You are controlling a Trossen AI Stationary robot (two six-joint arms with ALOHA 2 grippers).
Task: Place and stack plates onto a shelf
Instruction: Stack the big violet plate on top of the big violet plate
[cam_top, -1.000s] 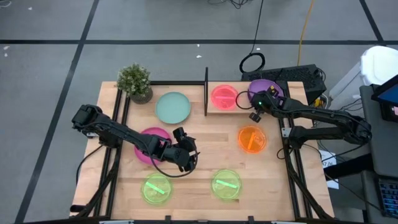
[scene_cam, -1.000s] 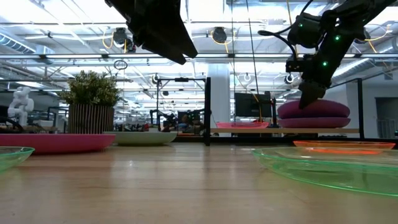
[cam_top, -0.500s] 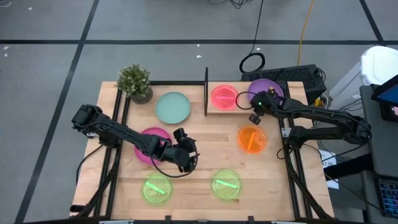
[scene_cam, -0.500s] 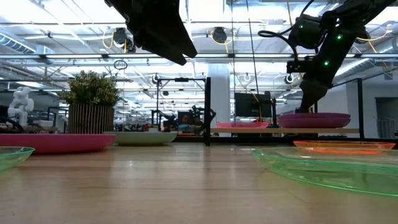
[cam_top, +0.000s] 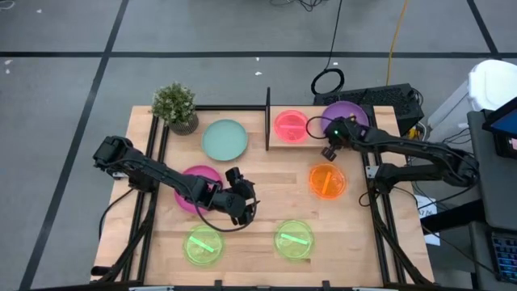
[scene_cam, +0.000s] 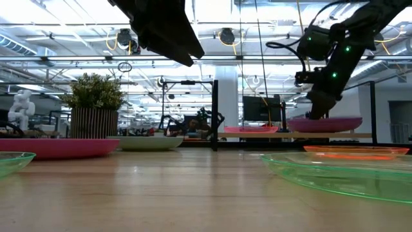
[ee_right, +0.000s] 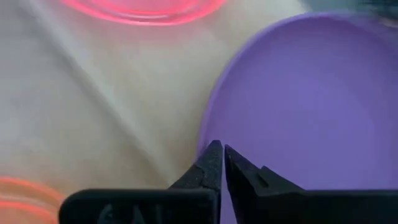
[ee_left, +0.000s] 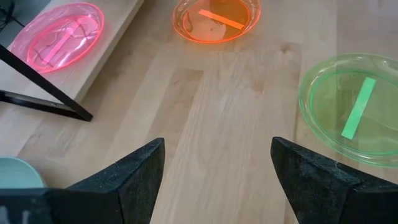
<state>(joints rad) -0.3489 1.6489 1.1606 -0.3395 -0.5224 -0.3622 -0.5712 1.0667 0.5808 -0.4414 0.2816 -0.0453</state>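
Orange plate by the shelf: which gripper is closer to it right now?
Right. The right gripper is at the purple plate's edge, just behind the orange plate. The left gripper hovers mid-table, farther off.

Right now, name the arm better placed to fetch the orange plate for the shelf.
Probably right: the right gripper, shut and empty, hangs by the purple plate, close to the orange plate. The left gripper hovers open mid-table, farther off.

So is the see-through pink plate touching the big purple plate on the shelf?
Apart. In the high view, bare wood of the shelf shows between the translucent pink plate and the opaque purple plate.
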